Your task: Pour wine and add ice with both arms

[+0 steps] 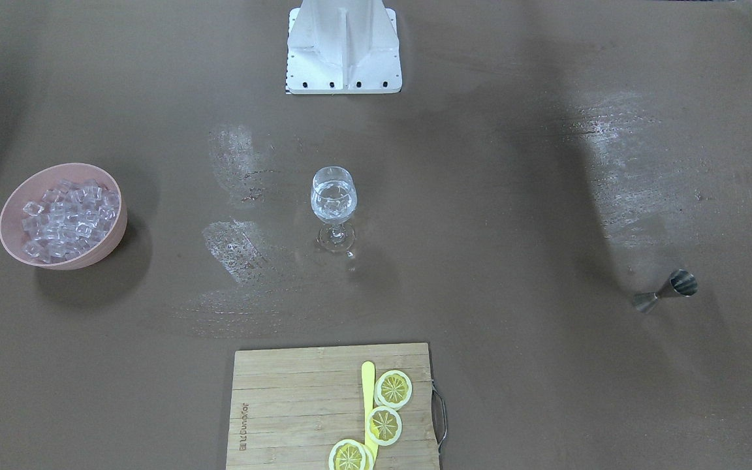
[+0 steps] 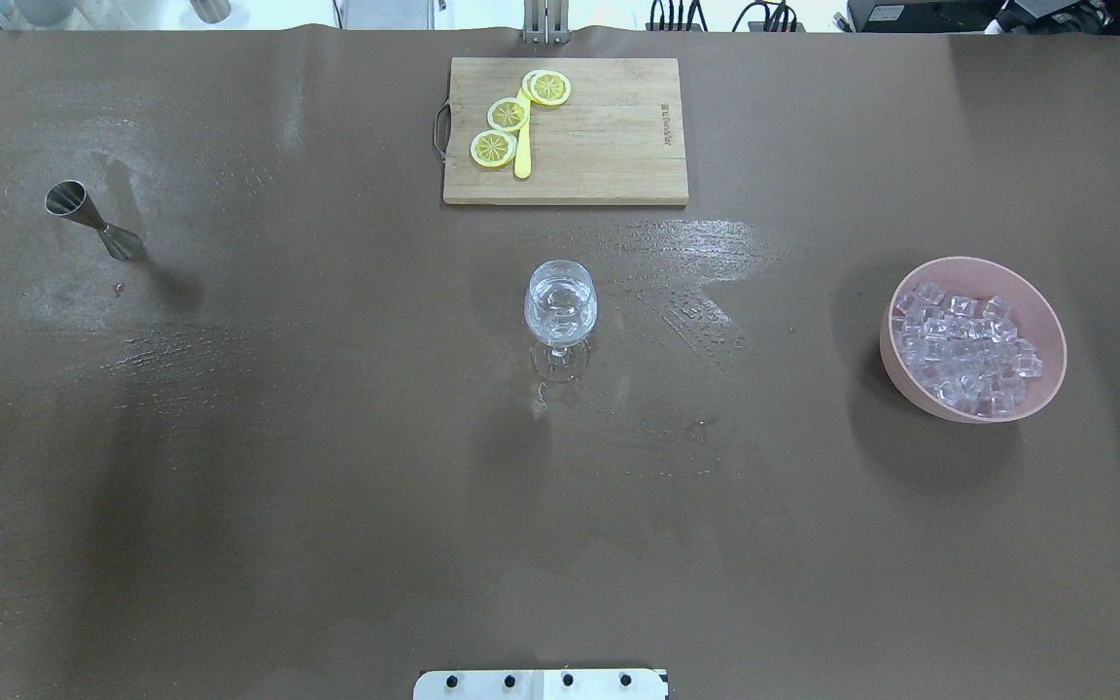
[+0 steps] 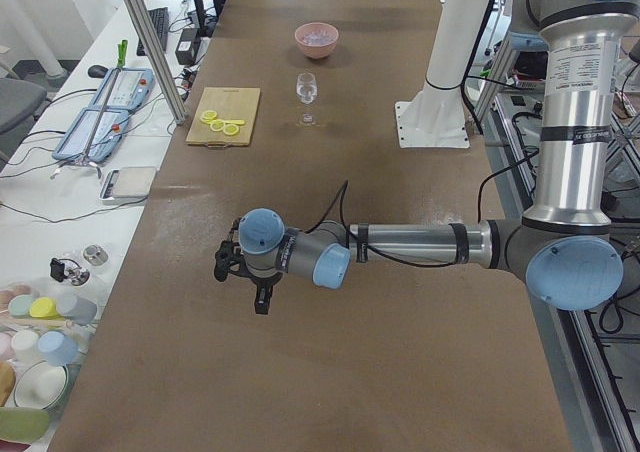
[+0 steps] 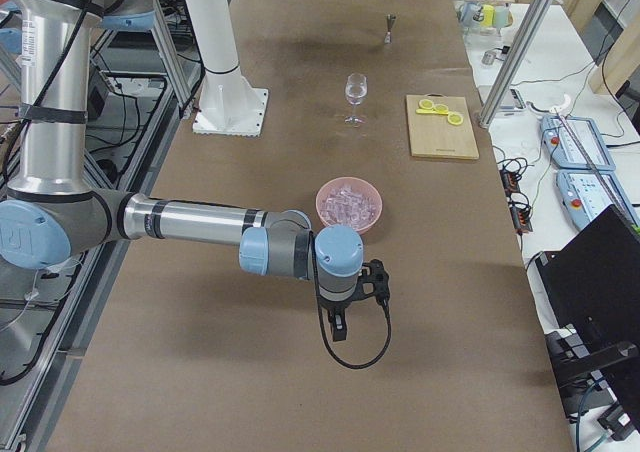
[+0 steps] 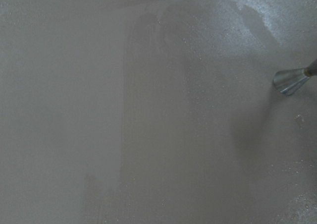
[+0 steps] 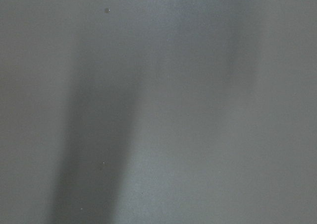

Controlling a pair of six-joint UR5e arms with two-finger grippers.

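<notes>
Starting on the robot's side of the wine glass, both arms hang low over bare bench, stretched out toward its two ends. The left gripper and right gripper show only in the side views, and both are open. Neither appears to carry anything.

The glass is level with them, mid-bench, upright, one only. It holds the wine, clear liquid partway up the bowl. There are glints in it that may be cubes, though I cannot be sure.

The ice, too many cubes to count, fills the single pink bowl, well apart from the glass on the robot's right. The bowl lies between the glass and the right gripper, which hangs near it on the side away from the glass. I judge the right arm the nearer one for any further scoop, reaching back toward the glass.

One steel jigger is well apart from the glass on the robot's left. It appears upright in the right side view, so its long axis would be vertical. It sits at the edge of the left wrist view, so it is the left arm's to take.

Beyond the glass lies one cutting board, with three plain lemon slices, perhaps a fourth underneath, and one yellow stick.
</notes>
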